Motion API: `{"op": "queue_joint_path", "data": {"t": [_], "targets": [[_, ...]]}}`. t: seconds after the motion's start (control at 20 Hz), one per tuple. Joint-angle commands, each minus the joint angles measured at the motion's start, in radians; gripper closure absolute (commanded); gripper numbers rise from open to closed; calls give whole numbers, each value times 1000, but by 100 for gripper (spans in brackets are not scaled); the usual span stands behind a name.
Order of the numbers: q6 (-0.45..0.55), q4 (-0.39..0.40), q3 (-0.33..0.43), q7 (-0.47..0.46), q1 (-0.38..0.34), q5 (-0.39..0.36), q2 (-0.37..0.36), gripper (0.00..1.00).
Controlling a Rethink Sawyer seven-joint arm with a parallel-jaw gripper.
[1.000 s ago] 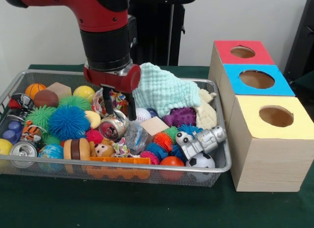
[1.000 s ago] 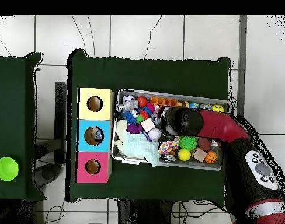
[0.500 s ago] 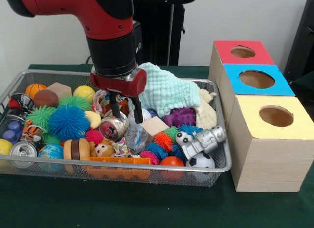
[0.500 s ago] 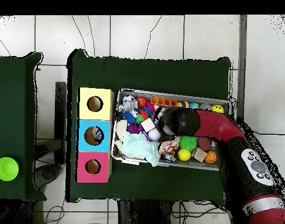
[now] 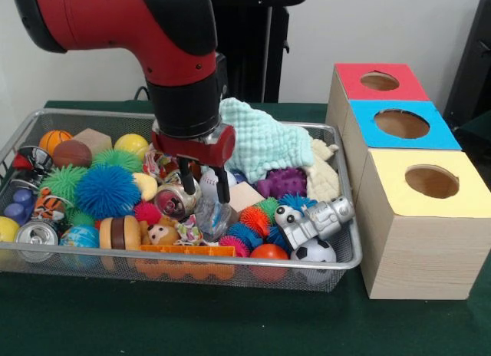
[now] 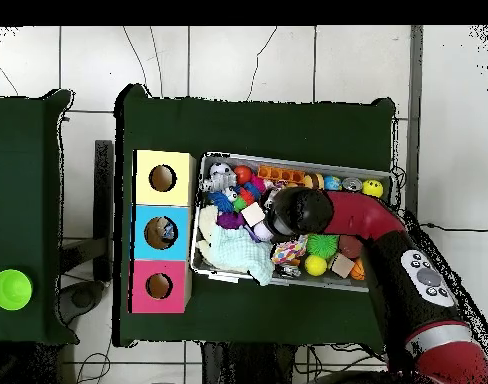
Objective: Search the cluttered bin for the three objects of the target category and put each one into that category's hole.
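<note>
Since a second ago the arm has slid toward the boxes and its tool (image 5: 205,186) now hangs over the bin's (image 5: 337,252) middle, fingers apart and gripping nothing, straddling the clear crumpled plastic (image 5: 212,214) beside the shiny can (image 5: 176,200). Which category is wanted I cannot tell; the three holed boxes (image 5: 406,126) wait just beside the bin on the desk (image 5: 230,325).

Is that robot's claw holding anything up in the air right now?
No: the gripper hangs open and empty over the bin, its fingers just above a piece of crumpled clear plastic that lies among the toys.
</note>
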Motion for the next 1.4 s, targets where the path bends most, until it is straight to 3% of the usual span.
{"op": "queue_joint_path", "data": {"t": [0.05, 0.55, 1.15, 1.2, 1.4], "targets": [[22, -60, 53, -205, 9, -87, 77, 0], [-39, -78, 65, -181, -7, -133, 125, 0], [-90, -67, 79, -162, -22, -138, 128, 0], [-95, -66, 79, -163, -23, -139, 127, 100], [-114, -62, 77, -160, -19, -150, 124, 100]]}}
